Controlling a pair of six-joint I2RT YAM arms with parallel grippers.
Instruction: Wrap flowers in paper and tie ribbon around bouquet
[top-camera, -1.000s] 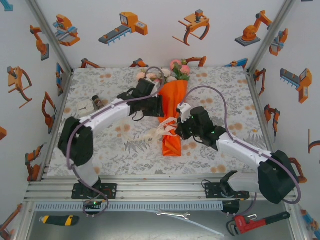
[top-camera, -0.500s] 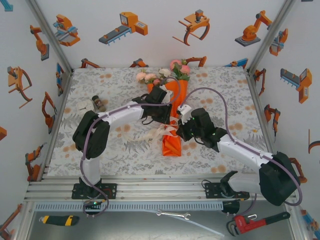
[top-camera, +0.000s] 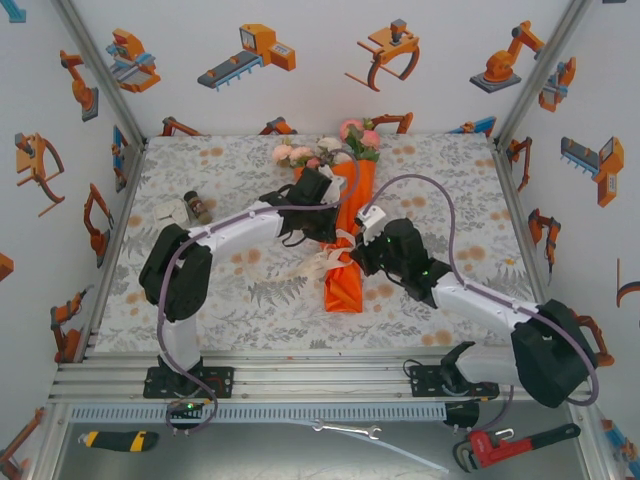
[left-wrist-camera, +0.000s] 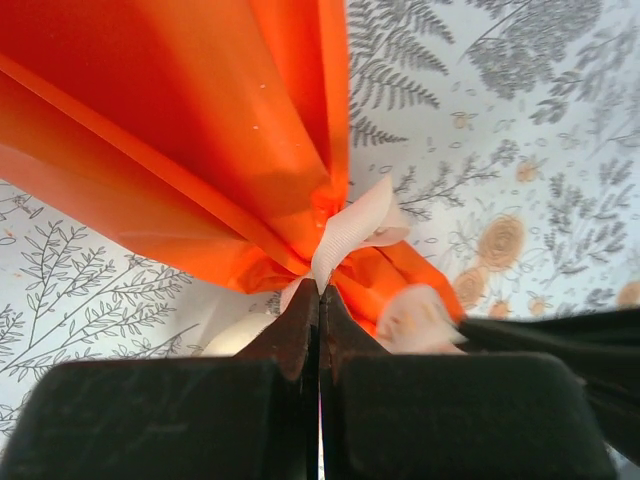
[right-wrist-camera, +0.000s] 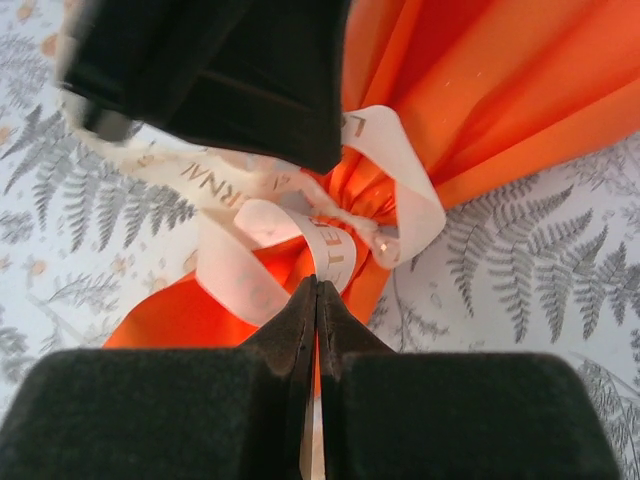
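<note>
Left claw (left-wrist-camera: 320, 292) has pinched ribbon (left-wrist-camera: 347, 233).

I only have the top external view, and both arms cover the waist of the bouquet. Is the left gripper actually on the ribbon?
Observer: Yes. In the left wrist view, the left gripper is shut on a strip of the ribbon, right where the paper is gathered.
Operator: And the right one?
Observer: The right gripper is shut too, pinching a ribbon strand in front of the gathered paper.
Operator: Any loop formed there?
Observer: The right wrist view shows one ribbon loop curving out to the right of the gathered part.
</note>
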